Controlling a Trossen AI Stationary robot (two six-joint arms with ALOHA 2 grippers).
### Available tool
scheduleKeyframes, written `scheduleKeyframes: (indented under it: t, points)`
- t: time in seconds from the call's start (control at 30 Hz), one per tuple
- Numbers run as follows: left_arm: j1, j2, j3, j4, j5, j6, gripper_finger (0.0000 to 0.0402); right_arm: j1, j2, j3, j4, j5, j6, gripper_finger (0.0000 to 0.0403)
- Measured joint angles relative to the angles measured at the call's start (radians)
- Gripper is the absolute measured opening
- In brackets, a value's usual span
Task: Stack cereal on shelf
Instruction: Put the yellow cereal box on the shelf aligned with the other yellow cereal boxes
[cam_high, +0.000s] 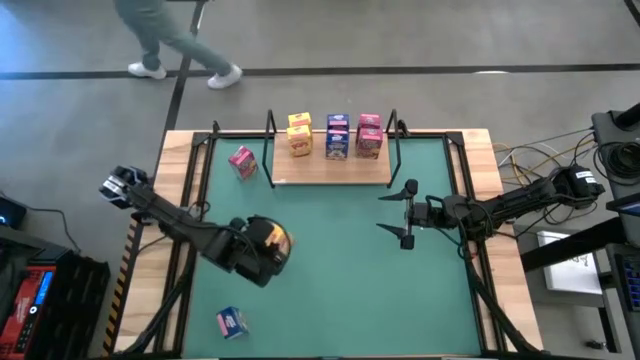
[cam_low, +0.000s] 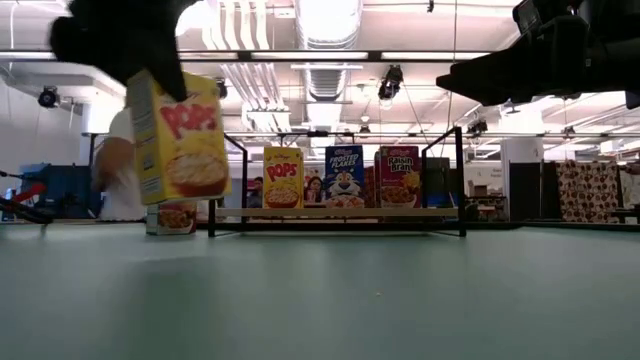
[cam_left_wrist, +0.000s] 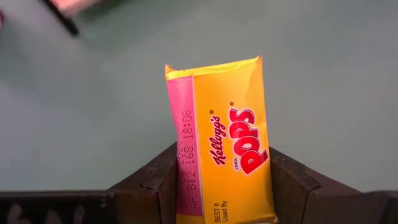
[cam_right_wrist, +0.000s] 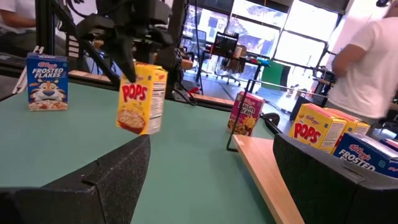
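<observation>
Left gripper (cam_high: 268, 243), left of centre: fingers pinch a yellow Pops box (cam_left_wrist: 222, 144) by its sides, lifted clear of the green mat (cam_high: 340, 280). Far centre, the shelf (cam_high: 332, 172) carries boxes. Right gripper (cam_high: 407, 215) hovers near it, fingers spread, empty.

The whole green table mat (cam_high: 330, 260) is seen straight down from overhead, with floor beyond it. The shelf (cam_low: 335, 212) is faced level from mat height, with the room behind. A yellow box (cam_left_wrist: 221, 146) is filmed very close from the left wrist, apparently downward onto the mat. The same box (cam_right_wrist: 142, 98) is viewed across the mat from the right wrist.
</observation>
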Motion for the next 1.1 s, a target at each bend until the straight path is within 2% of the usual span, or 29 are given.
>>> scheduleKeyframes:
  t: [0.17,0.4,0.73,0.87,0.93,1.1]
  points:
    - [0.099,0.034,0.057,0.004,-0.005,0.241,0.0158,0.000,0.000,0.000,0.000,0.000,0.000,0.0327]
    - [0.241,0.038,0.116,0.128,0.006,0.709,0.0158,0.000,0.000,0.000,0.000,0.000,0.000,0.0327]
    - [0.482,0.037,0.135,0.194,0.172,1.172,0.0158,0.000,0.000,0.000,0.000,0.000,0.000,0.0327]
    - [0.554,0.037,0.133,0.235,0.190,1.364,0.0158,0.000,0.000,0.000,0.000,0.000,0.000,0.0327]
    - [0.589,0.037,0.133,0.247,0.203,1.440,0.0158,0.000,0.000,0.000,0.000,0.000,0.000,0.0327]
    - [0.693,0.037,0.132,0.265,0.312,1.586,0.0158,0.000,0.000,0.000,0.000,0.000,0.000,0.0327]
